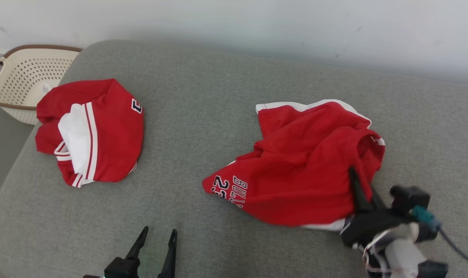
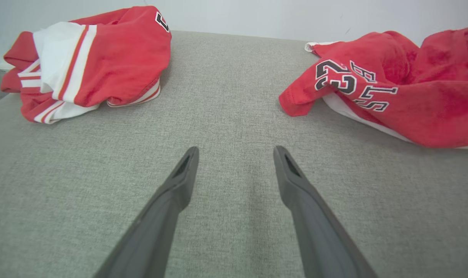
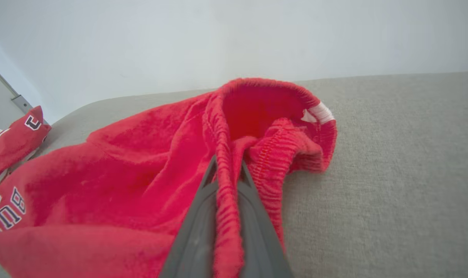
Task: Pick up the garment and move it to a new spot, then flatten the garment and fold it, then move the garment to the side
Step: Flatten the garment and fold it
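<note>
A crumpled red garment (image 1: 307, 166) with white trim and dark lettering lies on the right half of the grey cushion (image 1: 203, 108); it also appears in the left wrist view as the garment (image 2: 403, 88) and in the right wrist view as the garment (image 3: 141, 181). My right gripper (image 1: 353, 173) is shut on its ribbed waistband, and the right wrist view has the gripper (image 3: 227, 166) with a red fold pinched between the two fingers. My left gripper (image 1: 158, 233) hangs open over bare cushion at the lower left, with the left gripper (image 2: 235, 152) holding nothing.
A second red and white garment (image 1: 91, 131) lies bunched at the cushion's left; it is also in the left wrist view (image 2: 91, 58). A cream perforated basket (image 1: 21, 81) stands beyond the cushion's left edge. A pale wall (image 1: 257, 23) runs behind.
</note>
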### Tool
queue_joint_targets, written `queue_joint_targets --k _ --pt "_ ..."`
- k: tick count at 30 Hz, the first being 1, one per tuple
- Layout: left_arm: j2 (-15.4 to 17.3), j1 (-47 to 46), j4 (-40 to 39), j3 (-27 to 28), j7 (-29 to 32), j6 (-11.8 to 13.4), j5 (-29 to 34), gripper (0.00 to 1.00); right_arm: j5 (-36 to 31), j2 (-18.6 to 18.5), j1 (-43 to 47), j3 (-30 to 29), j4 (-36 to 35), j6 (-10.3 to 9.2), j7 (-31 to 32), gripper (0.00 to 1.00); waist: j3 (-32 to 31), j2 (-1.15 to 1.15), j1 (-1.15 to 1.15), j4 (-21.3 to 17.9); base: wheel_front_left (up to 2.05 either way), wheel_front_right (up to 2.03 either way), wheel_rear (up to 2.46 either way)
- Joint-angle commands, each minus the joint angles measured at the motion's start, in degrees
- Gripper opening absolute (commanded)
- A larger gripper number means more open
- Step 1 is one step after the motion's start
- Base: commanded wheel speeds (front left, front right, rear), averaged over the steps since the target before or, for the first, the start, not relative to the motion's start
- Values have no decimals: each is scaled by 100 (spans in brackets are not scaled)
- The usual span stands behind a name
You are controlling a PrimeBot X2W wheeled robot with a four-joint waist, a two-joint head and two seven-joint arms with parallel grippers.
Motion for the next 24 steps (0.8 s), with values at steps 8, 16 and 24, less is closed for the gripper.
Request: queue_joint_targets --k 8,16,24 --pt "0 -216 24 -352 -7 50 -213 100 -19 -500 -1088 -347 523 0 -4 0 213 0 0 493 0 0 0" --pt "-2 -282 51 -569 -7 123 -358 100 -363 -827 -1961 -787 1530 0 -4 0 385 0 0 1003 0 0 0" --pt "-1 -367 -14 -810 -7 193 -430 100 -873 -1059 -2628 -1412 2626 0 -4 29 522 0 0 1337 0 0 0"
